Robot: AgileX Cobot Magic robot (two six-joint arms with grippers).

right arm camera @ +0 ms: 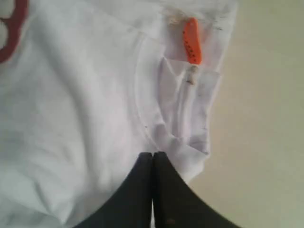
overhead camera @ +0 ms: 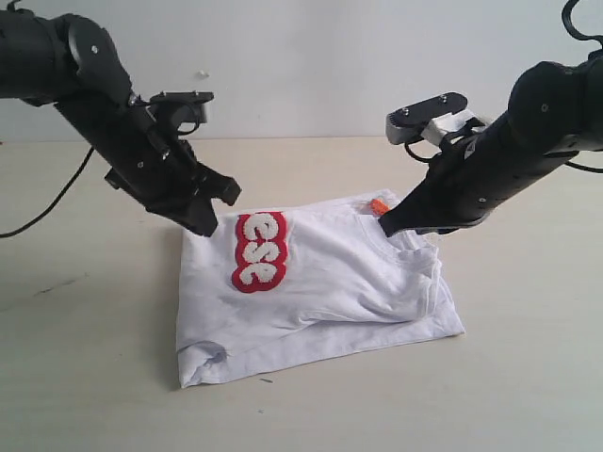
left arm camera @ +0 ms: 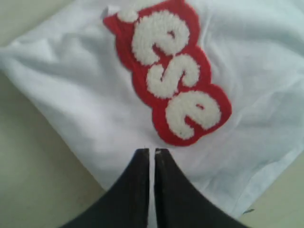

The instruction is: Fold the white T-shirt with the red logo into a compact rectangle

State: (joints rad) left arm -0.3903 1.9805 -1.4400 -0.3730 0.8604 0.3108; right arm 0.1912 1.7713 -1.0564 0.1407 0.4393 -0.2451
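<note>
You see the white T-shirt lying partly folded around the middle of the desk, with creases on its side toward the right edge. The red logo shows only the letters "ese", on the part nearer the left edge. Your left gripper hovers well above the shirt's left part, just beside the logo; its fingers are nearly pressed together, with a thin slit between. Your right gripper is pressed together in the air well above the shirt, away from the orange neck tag. Neither one pinches cloth.
</note>
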